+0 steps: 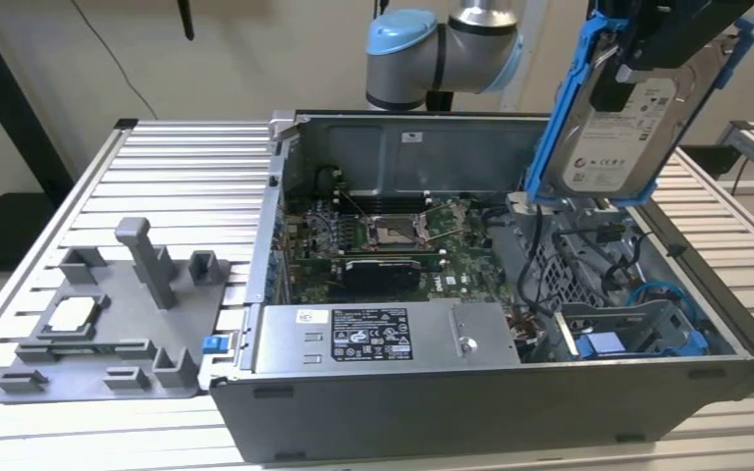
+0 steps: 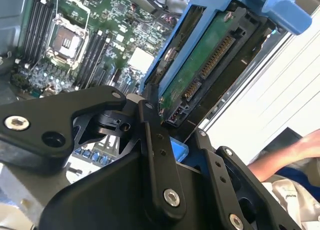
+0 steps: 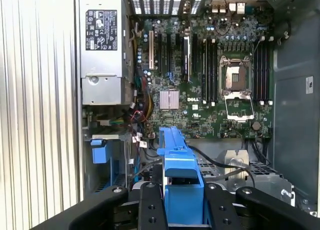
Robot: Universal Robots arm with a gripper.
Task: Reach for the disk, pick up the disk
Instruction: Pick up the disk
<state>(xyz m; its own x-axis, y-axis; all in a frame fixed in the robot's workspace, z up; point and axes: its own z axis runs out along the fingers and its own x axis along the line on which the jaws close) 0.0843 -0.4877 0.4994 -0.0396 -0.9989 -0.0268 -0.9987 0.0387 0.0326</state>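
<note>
The disk (image 1: 623,118), a silver hard drive with a white label and a blue frame, hangs tilted in the air above the open computer case (image 1: 482,412), at the exterior view's right. My gripper (image 1: 666,44) is shut on its upper end. In the second wrist view the disk's green underside (image 2: 200,65) rises between the black fingers (image 2: 150,135). The first wrist view has the disk's blue frame edge (image 3: 177,160) clamped in the gripper (image 3: 182,202), high over the drive-bay end of the case.
Inside the case lie the motherboard (image 1: 377,235), a power supply (image 1: 377,339) and a blue bracket (image 1: 626,339) in the drive bay. A grey fixture (image 1: 102,324) holding a small square chip sits on the slatted table (image 1: 181,167). A person's arm (image 2: 285,155) is close by.
</note>
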